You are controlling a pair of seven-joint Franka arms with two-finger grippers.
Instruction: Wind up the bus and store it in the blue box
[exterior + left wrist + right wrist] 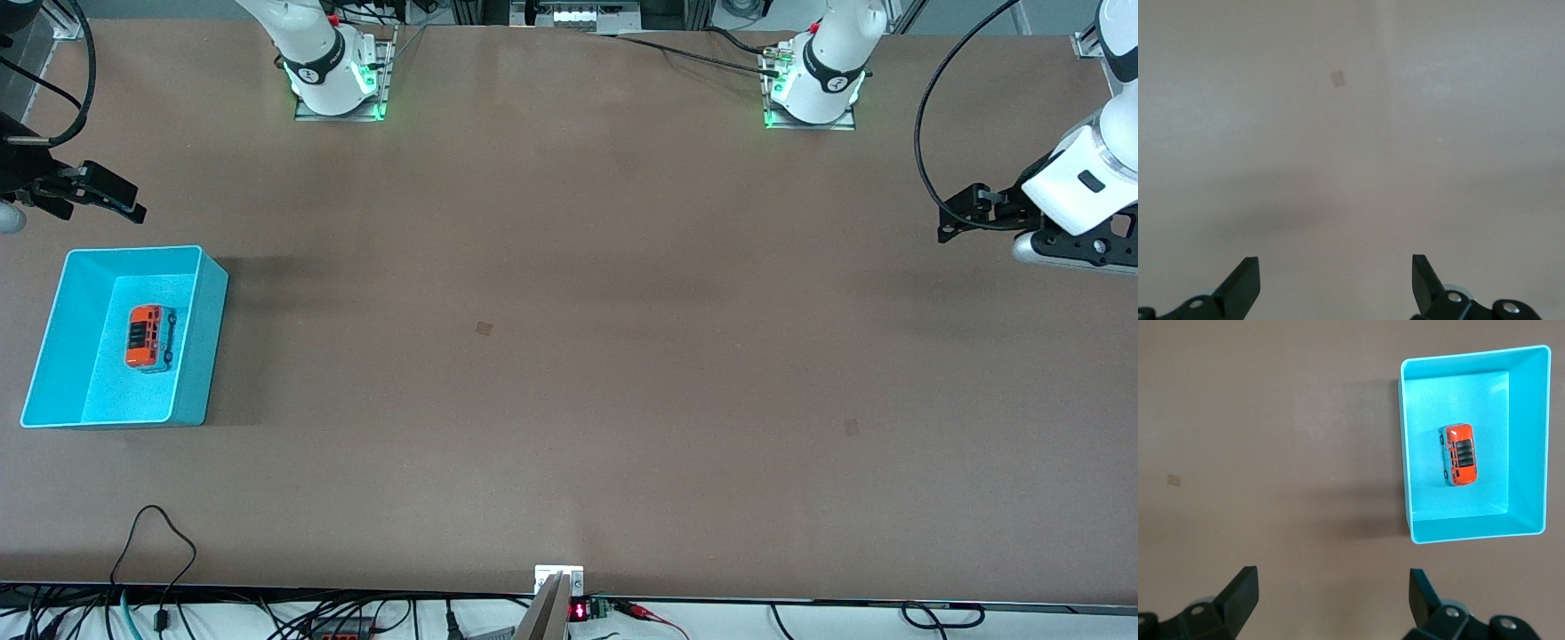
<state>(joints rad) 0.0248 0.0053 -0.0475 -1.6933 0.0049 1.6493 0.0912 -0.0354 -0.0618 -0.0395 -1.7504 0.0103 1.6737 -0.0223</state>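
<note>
- Nearest the front camera of the task's things, we find the blue box point(53, 333) at the right arm's end of the desk point(569, 356), standing flat with its open top upward. We judge that placing deliberate: an open mouth within the right arm's reach lets a toy be lowered straight in.
- The bus point(148, 338) lies inside the blue box on its floor, apart from all four walls as far as we can see. It seems to stand upright on its wheels, since its roof faces up, though we cannot be sure. Resting there, it reads to us as already stored, so the task looks essentially finished.
- A little farther from the front camera than the box, the right end effector point(107, 197) hangs above the bare desk, not over the box. Its fingers are spread wide and empty; its wrist view looks down on the box and bus, which suggests to us a hand lifted clear of them.
- At the left arm's end, the left end effector point(965, 213) waits above bare desk, fingers wide apart and holding nothing. Its wrist view shows only desk surface, well away from the box.
- Counting: we see one bus, one blue box, two arms, and two end effectors. Two small pale patches mark the desk, one near the middle point(484, 328) and one toward the left arm's end point(852, 427).
</note>
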